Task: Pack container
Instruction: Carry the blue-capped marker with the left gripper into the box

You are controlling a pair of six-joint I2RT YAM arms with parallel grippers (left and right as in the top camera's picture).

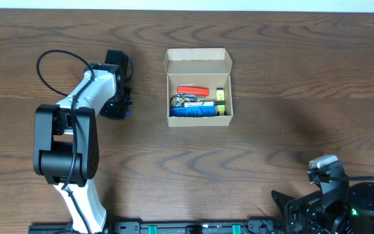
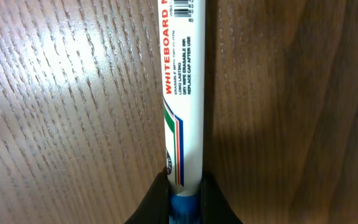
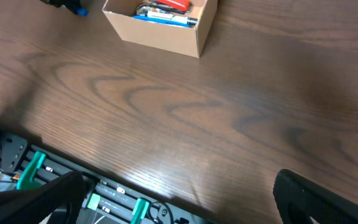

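The left gripper point(image 2: 184, 200) pinches a whiteboard marker point(image 2: 184, 93) by its end, left of the open cardboard box point(image 1: 199, 121) at centre. Held so, the marker could pivot and catch the crowded box's rim. The right gripper point(image 3: 179, 183) sits spread, near right.

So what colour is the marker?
The marker is white with red lettering; the left wrist view shows it best.

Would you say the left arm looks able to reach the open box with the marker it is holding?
Probably yes: the left gripper, shut on the marker, sits just beside the box, whose lid is folded back, with nothing visible between them.
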